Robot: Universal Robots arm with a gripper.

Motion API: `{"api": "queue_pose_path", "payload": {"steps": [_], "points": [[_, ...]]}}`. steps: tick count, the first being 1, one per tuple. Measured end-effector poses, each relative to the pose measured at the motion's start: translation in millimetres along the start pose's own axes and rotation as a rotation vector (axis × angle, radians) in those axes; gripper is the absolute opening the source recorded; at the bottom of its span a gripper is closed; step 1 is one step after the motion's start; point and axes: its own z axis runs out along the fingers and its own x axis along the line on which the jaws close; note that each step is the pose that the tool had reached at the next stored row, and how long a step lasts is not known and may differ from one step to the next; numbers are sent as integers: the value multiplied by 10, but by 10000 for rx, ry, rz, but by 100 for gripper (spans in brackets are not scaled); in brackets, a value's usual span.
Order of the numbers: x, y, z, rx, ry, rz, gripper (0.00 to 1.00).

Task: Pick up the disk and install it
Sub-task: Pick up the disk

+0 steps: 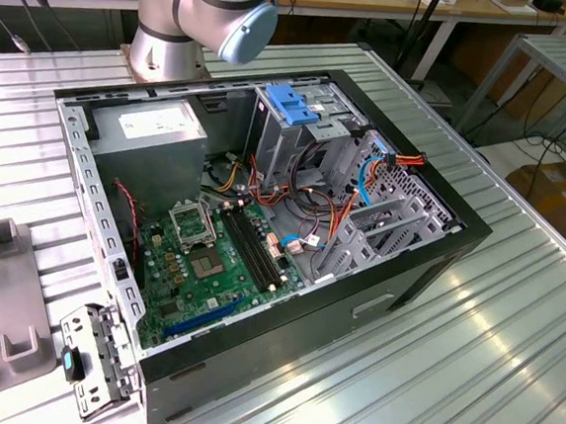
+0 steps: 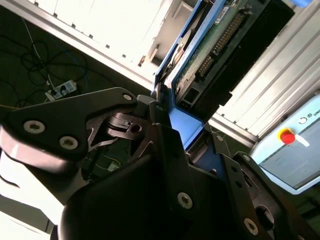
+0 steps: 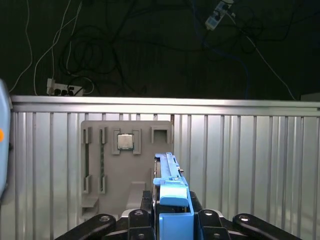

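Note:
The disk [image 3: 170, 182] stands on edge in the first wrist view, its bright blue side rail facing the camera, above a ribbed metal table. My gripper [image 3: 172, 212] is shut on it, with a black finger on each side of the rail. In the second wrist view the disk [image 2: 220, 42] shows its green circuit board and connector pins, with the blue rail running down into the gripper [image 2: 172, 122]. In the exterior view the open computer case [image 1: 427, 269] lies on the table with its drive cage [image 1: 298, 149] at the back.
A grey fixture plate [image 3: 95, 172] holding a CPU chip [image 3: 126, 141] lies on the table under the disk. A light-blue latch plate [image 1: 290, 104] tops the drive cage. Inside the case are a motherboard [image 1: 199, 264], a power supply [image 1: 156, 136] and loose cables [image 1: 338, 212]. The arm's joint [image 1: 221, 8] rises behind the case.

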Motion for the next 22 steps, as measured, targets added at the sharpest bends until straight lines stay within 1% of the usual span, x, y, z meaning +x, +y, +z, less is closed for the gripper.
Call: {"api": "queue_pose_path", "payload": {"steps": [4, 15, 22], "points": [[9, -29, 1, 1, -1, 0, 37], [30, -63, 1, 1, 0, 0, 37], [56, -88, 1, 0, 0, 0, 37]]}}
